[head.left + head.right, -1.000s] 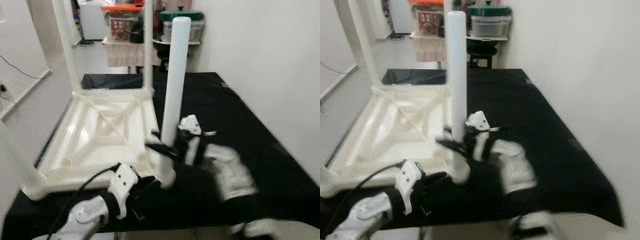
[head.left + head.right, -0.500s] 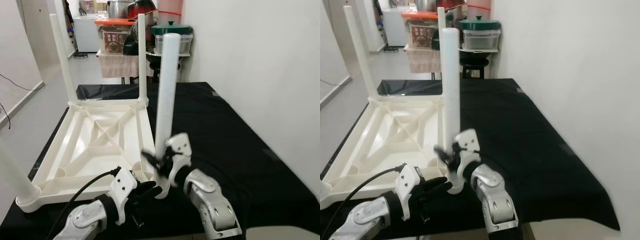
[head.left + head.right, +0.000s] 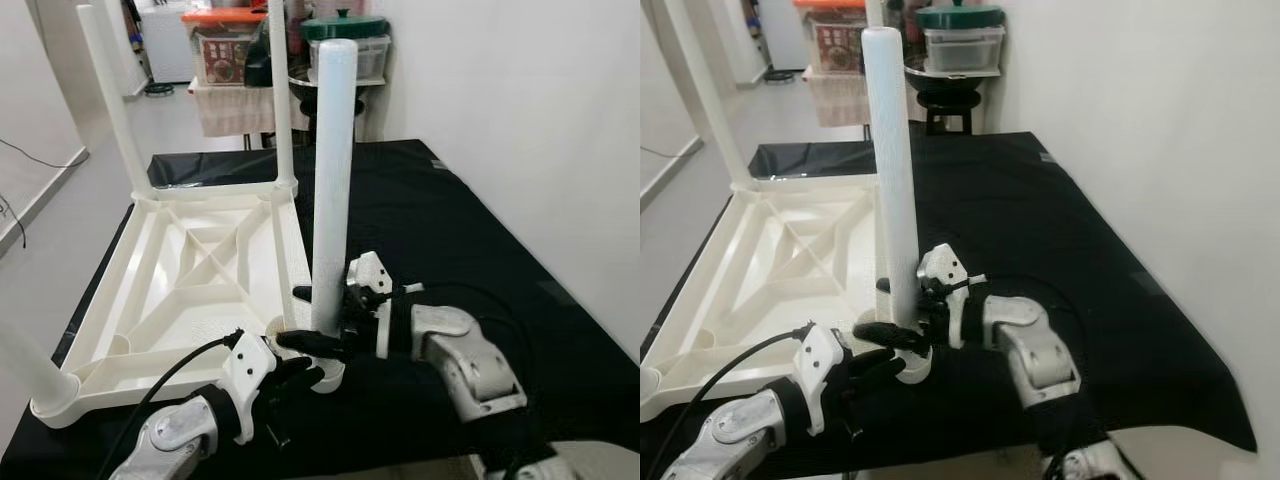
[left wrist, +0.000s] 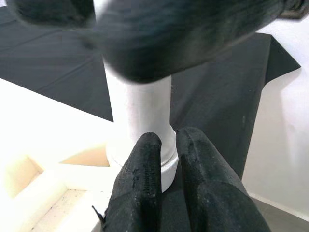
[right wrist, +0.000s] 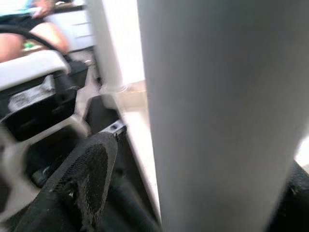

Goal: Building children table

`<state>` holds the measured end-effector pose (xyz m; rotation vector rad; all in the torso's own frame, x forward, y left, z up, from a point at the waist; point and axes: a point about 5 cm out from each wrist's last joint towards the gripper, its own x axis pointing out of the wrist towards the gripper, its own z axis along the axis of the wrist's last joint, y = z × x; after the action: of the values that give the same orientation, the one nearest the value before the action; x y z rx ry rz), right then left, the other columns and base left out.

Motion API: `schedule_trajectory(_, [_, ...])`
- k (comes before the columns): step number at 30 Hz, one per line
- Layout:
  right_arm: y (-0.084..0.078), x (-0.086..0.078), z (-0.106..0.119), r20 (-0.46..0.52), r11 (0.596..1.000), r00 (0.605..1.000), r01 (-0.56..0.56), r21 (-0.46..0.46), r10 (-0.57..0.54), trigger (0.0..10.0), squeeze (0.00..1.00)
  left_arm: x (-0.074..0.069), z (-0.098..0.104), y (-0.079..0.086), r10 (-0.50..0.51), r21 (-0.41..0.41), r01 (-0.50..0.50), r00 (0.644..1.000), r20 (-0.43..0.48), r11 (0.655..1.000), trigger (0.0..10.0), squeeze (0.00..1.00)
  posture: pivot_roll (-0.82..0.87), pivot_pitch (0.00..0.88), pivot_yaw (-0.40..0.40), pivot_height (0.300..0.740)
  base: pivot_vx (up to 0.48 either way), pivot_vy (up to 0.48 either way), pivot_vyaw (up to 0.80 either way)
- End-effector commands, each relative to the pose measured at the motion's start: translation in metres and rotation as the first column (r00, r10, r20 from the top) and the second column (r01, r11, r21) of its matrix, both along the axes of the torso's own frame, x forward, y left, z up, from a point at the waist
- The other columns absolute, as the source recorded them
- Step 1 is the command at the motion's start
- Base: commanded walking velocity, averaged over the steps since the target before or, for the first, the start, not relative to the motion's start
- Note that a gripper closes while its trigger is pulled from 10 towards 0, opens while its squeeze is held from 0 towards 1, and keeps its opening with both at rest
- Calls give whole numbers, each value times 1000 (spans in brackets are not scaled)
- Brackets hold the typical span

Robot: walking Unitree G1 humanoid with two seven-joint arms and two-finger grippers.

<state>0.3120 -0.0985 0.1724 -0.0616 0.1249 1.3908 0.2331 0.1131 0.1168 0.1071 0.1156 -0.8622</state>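
The upturned children's table [image 3: 190, 275] lies on the black mat [image 3: 470, 230]. The right end effector [image 3: 318, 318] is open around its near-corner leg [image 3: 331, 190]; the left end effector [image 3: 300, 375], fingers together, touches the leg's base.

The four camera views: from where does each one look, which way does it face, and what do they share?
Left eye view: on the head, facing forward and down at the upturned white table; both arms show.
Right eye view: same head, same scene, shifted sideways.
Left wrist view: along the left gripper at the base of the near table leg.
Right wrist view: along the right gripper, around that leg.
All share this leg.
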Motion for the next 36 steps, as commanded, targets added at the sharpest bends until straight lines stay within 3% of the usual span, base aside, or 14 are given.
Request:
schedule_trajectory(1, [-5, 11, 6, -30, 998, 998, -61, 6, 61, 10000, 0, -1, -5, 2, -5, 32, 6, 1000, -22, 999, 10000, 0, 100, 0, -51, 740, 0, 0, 0])
schedule_trajectory(4, [-6, 23, 11, -54, 999, 998, -43, 23, 44, 10000, 0, -3, -7, 3, -8, 44, 10, 999, -35, 999, 10000, 0, 108, 0, -53, 740, 0, 0, 0])
schedule_trajectory(5, [-7, 28, 13, -78, 999, 996, -28, 42, 31, 4471, 0, -4, -8, 3, -9, 47, 11, 999, -41, 999, 10000, 0, 115, 0, -56, 740, 0, 0, 0])
schedule_trajectory(8, [-7, 32, 14, -93, 998, 995, -19, 54, 24, 4471, 0, -5, -9, 4, -10, 48, 12, 999, -46, 999, 10000, 0, 119, 0, -58, 740, 0, 0, 0])
schedule_trajectory(9, [-9, 35, 13, -115, 998, 993, -17, 67, 24, 0, 0, -6, -10, 4, -12, 51, 15, 999, -51, 999, 10000, 0, 124, 0, -61, 740, 0, 0, 0])
schedule_trajectory(19, [-33, 33, -1, -156, 997, 987, -15, 72, 26, 0, 0, -12, -12, 7, -8, 50, 12, 997, -75, 999, 10000, 0, 112, 0, -59, 740, 0, 0, 0])
schedule_trajectory(25, [-41, 17, -21, -106, 991, 986, 130, 17, -127, 0, 0, -16, -12, 9, -8, 43, 11, 996, -84, 999, 10000, 0, 105, 0, -64, 740, 0, 0, 0])
schedule_trajectory(26, [-25, 16, -34, -80, 900, 898, 435, 16, -432, 0, 0, -17, -12, 10, -6, 39, 9, 996, -87, 999, 10000, 0, 100, 0, -80, 740, 0, 0, 0])
schedule_trajectory(27, [-8, -11, -62, -149, 774, 761, 630, -62, -631, 0, 0, -17, -11, 13, -3, 31, 6, 996, -92, 1000, 10000, 0, 82, 0, -56, 740, 0, 0, 0])
schedule_trajectory(28, [6, -36, -76, -202, 685, 658, 720, -112, -725, 0, 0, -17, -11, 14, -4, 30, 6, 995, -95, 1000, 10000, 0, 73, 0, -48, 740, 0, 0, 0])
schedule_trajectory(29, [14, -53, -82, -236, 636, 597, 758, -145, -766, 0, 0, -17, -11, 16, -4, 31, 7, 995, -97, 999, 10000, 0, 66, 0, -45, 740, 0, 0, 0])
schedule_trajectory(31, [20, -61, -84, -259, 648, 603, 746, -151, -755, 0, 0, -17, -11, 17, -5, 32, 8, 995, -98, 999, 10000, 0, 66, 0, -45, 740, 0, 0, 0])
schedule_trajectory(32, [18, -50, -72, -220, 676, 646, 729, -105, -731, 0, 0, -17, -11, 15, -14, 23, 16, 995, -102, 1000, 10000, 0, 32, 0, -17, 740, 0, 0, 0])
schedule_trajectory(36, [16, -38, -62, -123, 721, 710, 687, -93, -693, 0, 0, -17, -10, 5, -45, 6, 46, 994, -102, 999, 10000, 0, 49, 0, -32, 740, 0, 0, 0])
